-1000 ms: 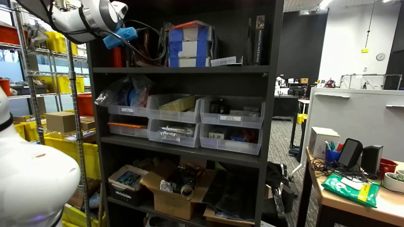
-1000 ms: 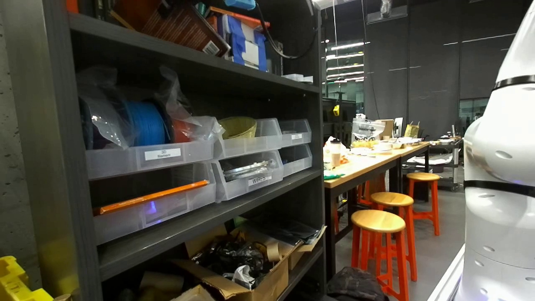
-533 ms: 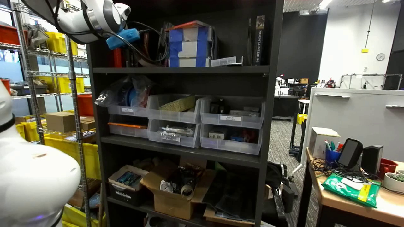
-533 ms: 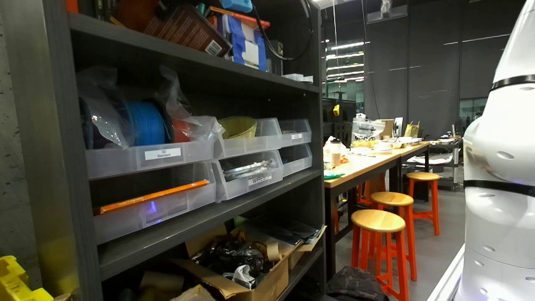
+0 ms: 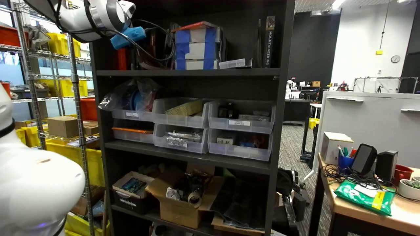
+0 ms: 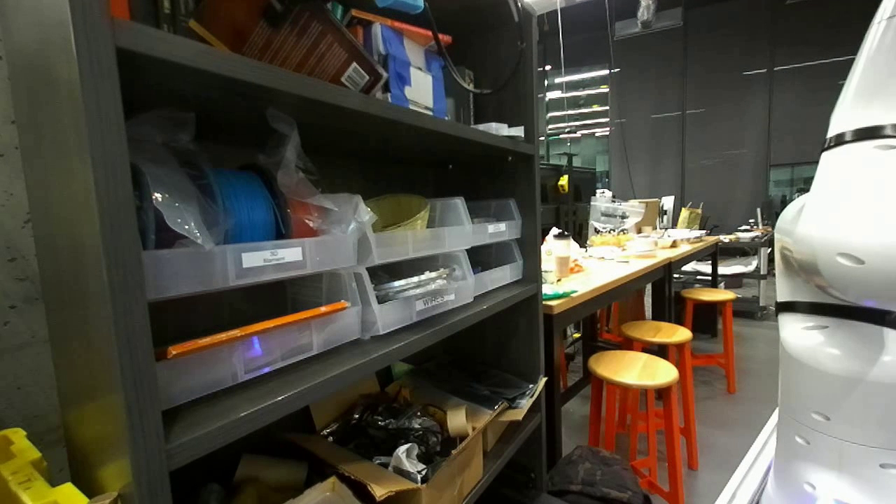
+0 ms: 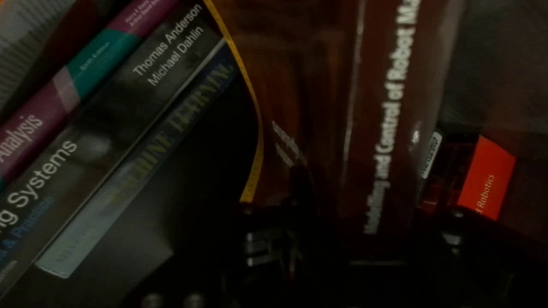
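The hand (image 7: 353, 218) is squeezed tight on the brown book (image 7: 385, 119). In an exterior view, the brown book is tipped, at the shelf (image 6: 280, 80), beside white boxes with blue tape (image 6: 418, 87). A slanting black book (image 7: 111, 122) and thin blue book (image 7: 147, 164) are on one side of the brown book, a red book (image 7: 488, 179) on the other.

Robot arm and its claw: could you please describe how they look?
The arm is white and rounded, with black bands and a blue block near its end. A black cable loops from there. The claw looks black, with shiny metal bits; the wrist view is too dark to tell more.
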`<state>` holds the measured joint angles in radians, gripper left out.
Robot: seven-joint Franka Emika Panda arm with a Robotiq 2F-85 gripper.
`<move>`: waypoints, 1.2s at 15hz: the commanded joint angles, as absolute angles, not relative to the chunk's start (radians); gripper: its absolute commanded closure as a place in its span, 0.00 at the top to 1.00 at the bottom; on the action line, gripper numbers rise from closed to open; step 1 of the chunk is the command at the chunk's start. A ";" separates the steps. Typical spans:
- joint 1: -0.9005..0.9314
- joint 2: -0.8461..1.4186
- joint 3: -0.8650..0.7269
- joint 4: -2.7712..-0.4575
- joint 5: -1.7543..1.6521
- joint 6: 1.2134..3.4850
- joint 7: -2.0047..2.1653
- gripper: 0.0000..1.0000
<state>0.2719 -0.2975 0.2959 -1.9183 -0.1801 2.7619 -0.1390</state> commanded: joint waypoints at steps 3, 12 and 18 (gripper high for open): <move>0.324 -0.393 0.298 -1.879 -0.132 2.541 -0.177 0.07; 0.360 -0.527 0.311 -1.856 -0.139 2.262 -0.184 0.08; 0.363 -0.555 0.310 -1.853 -0.135 2.182 -0.180 0.08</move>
